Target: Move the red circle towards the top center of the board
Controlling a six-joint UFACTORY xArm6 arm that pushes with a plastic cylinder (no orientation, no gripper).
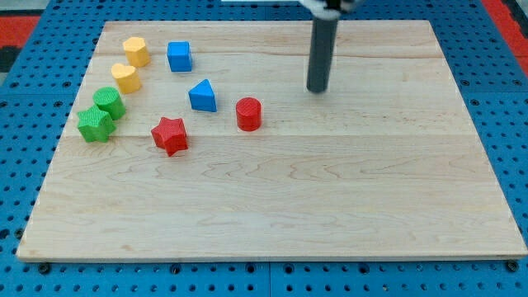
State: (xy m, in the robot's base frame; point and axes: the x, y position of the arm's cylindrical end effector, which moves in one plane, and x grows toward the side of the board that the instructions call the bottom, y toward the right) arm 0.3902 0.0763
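Note:
The red circle [248, 114] is a short red cylinder standing on the wooden board [330, 198], left of the board's middle. My tip [318, 89] rests on the board to the right of the red circle and a little toward the view's top, clearly apart from it. The dark rod rises from the tip out of the view's top edge.
A blue triangle [203, 96] sits just left of the red circle. A red star [170, 135] lies lower left. A blue cube [179, 56], two yellow blocks [136, 51] [126, 78] and two green blocks [109, 103] [95, 124] cluster at the left.

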